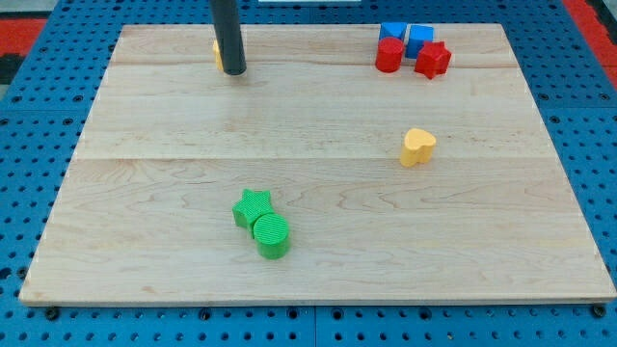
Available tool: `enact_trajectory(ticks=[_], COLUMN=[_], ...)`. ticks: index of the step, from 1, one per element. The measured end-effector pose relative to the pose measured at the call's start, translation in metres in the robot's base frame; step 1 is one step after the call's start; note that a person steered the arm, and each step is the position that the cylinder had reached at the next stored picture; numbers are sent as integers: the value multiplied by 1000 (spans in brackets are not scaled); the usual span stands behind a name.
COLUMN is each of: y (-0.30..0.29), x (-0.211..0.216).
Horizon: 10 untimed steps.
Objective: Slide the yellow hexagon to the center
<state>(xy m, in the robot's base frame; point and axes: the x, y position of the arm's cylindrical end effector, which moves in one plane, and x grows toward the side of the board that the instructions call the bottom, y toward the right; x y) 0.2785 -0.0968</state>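
A yellow block [217, 52], most likely the yellow hexagon, is almost wholly hidden behind my rod near the view's top left; only a thin yellow sliver shows at the rod's left edge. My tip [234, 71] rests on the board just to the right of and below that sliver, touching or nearly touching it. A yellow heart-shaped block [417, 146] lies apart at the view's right, about mid-height.
A green star [253, 207] and a green cylinder [272, 234] sit touching at the lower middle. At the top right cluster two blue blocks [406, 38], a red cylinder [388, 54] and a red star [433, 60]. The wooden board [318, 106] lies on a blue pegboard.
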Motion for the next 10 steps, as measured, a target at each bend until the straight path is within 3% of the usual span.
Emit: enact_trajectory(ticks=[1,3,5,6,7,8,10], y=[15,-56,147,256,297,247,124], x=[-10,-13,30,80,168,185,166])
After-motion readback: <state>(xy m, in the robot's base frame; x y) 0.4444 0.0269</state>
